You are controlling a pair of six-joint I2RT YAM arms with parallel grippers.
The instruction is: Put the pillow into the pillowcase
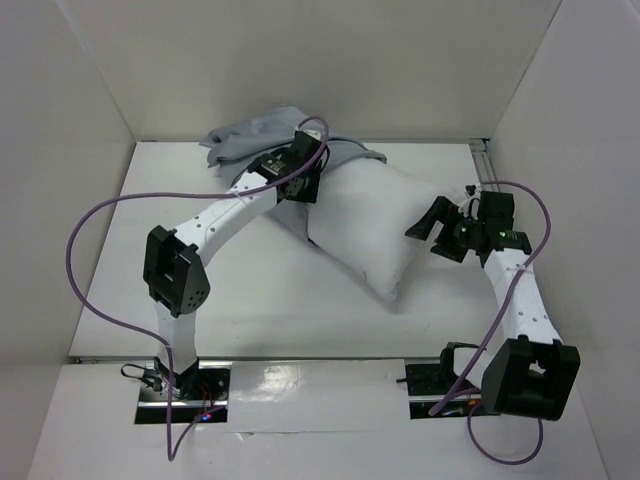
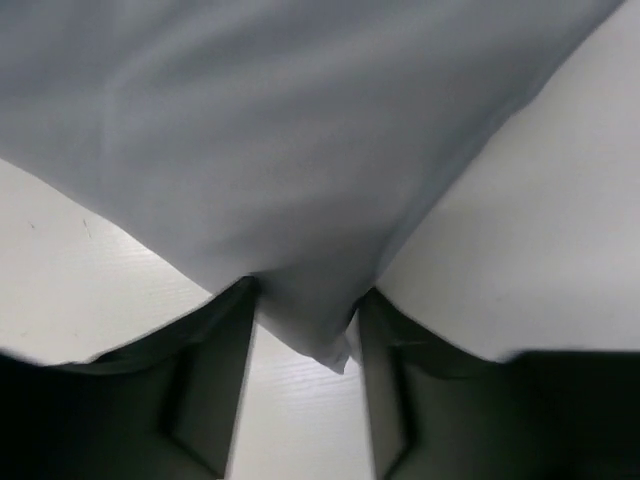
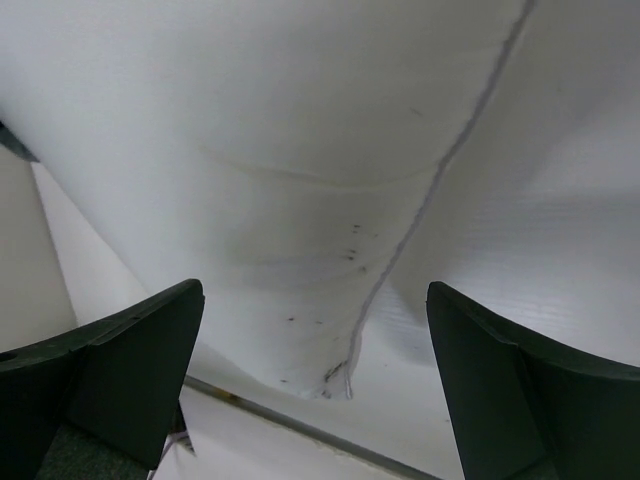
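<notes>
The white pillow [image 1: 365,225] lies slantwise in the middle of the table. The grey pillowcase [image 1: 255,135] is bunched at the back wall, and part of it runs along the pillow's far edge. My left gripper [image 1: 298,190] is at the pillow's far left corner. In the left wrist view it [image 2: 306,292] is closing on a fold of the grey pillowcase [image 2: 280,150]. My right gripper [image 1: 428,230] is open beside the pillow's right corner. In the right wrist view it [image 3: 315,290] frames the pillow's seamed, speckled corner [image 3: 300,200] without touching it.
White walls enclose the table on the left, back and right. A metal rail [image 1: 484,160] runs along the right edge. Purple cables [image 1: 85,260] loop out beside both arms.
</notes>
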